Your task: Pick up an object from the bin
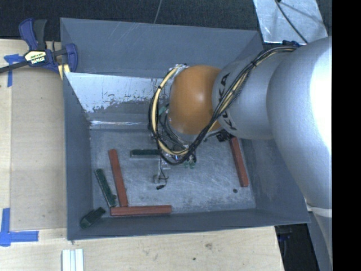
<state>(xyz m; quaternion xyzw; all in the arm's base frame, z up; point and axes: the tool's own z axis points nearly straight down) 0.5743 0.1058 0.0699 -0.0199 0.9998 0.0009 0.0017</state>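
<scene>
My gripper (162, 178) hangs below the arm's wrist, low over the middle of the bin floor. Nothing shows beneath it except a small dark piece on the floor. A short dark green stick (144, 152) lies flat just behind and left of it, its right end hidden under the wrist's cables. A red-brown stick (118, 177) lies lengthwise to the gripper's left, well apart from it. Another red-brown stick (141, 210) lies crosswise along the front wall, below the gripper.
A third red-brown stick (239, 161) lies at the right, partly under the arm. A dark green stick (105, 188) lies by the left wall, and a dark green piece (92, 217) sits in the front left corner. The arm covers the bin's right rear.
</scene>
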